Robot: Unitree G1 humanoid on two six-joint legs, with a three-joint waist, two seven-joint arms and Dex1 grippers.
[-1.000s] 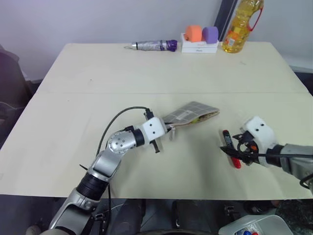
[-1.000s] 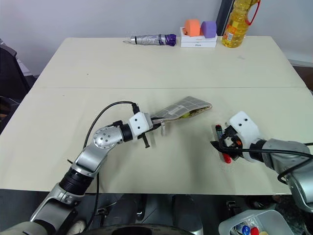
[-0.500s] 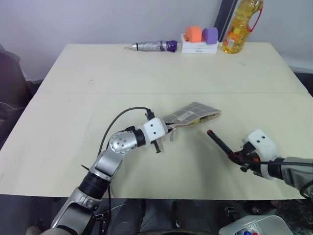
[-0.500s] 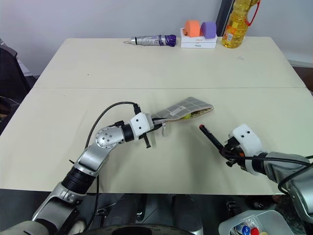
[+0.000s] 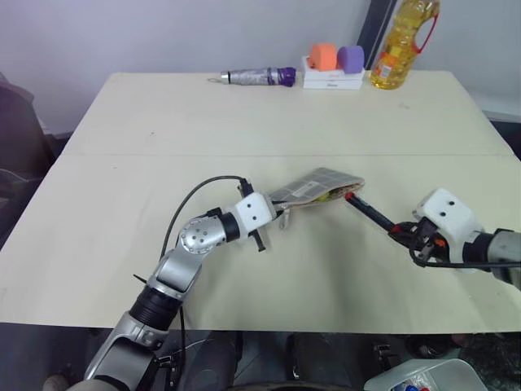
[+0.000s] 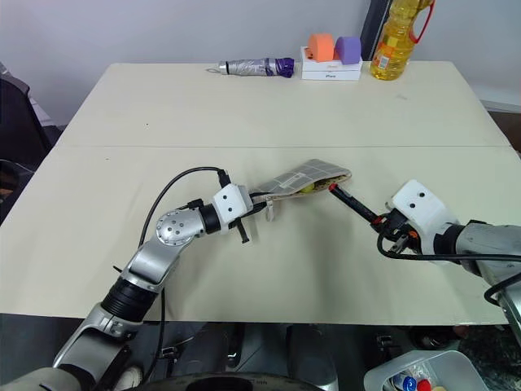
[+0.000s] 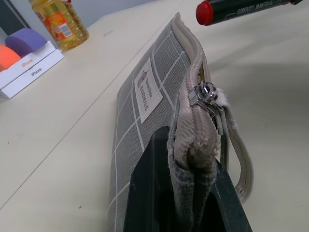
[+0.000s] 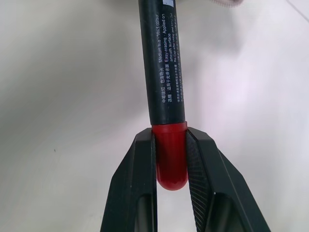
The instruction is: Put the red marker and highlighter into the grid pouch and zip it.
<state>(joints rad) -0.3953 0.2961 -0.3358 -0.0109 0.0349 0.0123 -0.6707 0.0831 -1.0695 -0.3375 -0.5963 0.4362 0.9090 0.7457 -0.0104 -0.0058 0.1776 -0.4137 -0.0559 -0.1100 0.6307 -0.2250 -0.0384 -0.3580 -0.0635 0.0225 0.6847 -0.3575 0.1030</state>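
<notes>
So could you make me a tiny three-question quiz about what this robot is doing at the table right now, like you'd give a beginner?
1. True or false: the left gripper is shut on an end of the grid pouch.
2. Which does the right gripper hold? A) the cooking oil bottle B) the red marker C) the purple and silver tube
3. Fill in: the marker's free end points toward the pouch's open ____.

Key:
1. True. Its fingers pinch the fabric end beside the zipper pull.
2. B. The fingers clamp the marker's red end.
3. Mouth. Something yellow shows inside it; the marker is not in yet.
</notes>
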